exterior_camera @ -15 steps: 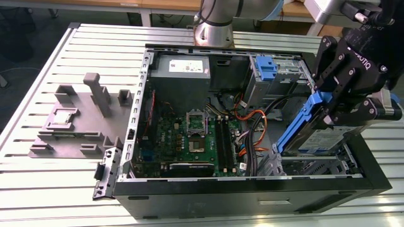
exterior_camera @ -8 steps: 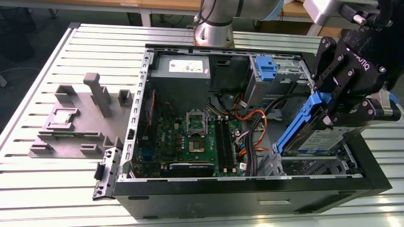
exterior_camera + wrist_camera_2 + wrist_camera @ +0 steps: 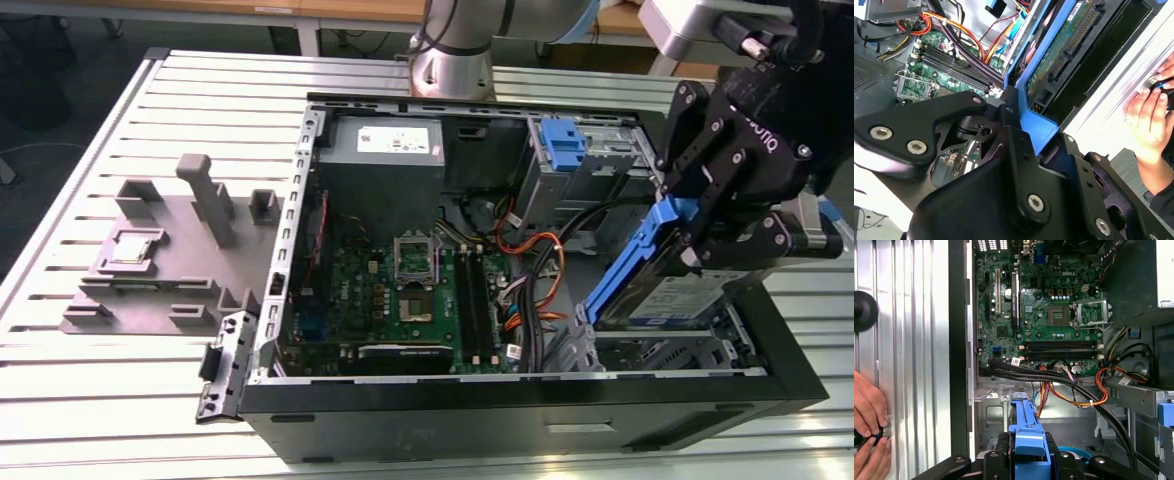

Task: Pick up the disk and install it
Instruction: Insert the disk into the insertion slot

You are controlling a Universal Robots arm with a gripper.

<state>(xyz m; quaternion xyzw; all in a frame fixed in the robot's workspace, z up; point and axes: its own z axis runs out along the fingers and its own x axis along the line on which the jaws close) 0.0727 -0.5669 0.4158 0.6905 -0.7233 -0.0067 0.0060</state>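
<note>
While the hand [image 3: 705, 238] is clamped tight on the blue rail [image 3: 1034, 125] of the disk [image 3: 678, 297], I judge the pick-up done and the seating left. The disk hangs tilted at the drive bay mouth, at the exterior view's right of the computer case [image 3: 534, 400]. The arm comes in from above, wrist canted. Beyond lies the motherboard [image 3: 400, 290].

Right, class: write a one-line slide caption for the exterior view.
The claw grips the blue-railed disk, tilted, at the open computer case's end on the exterior view's right.
</note>
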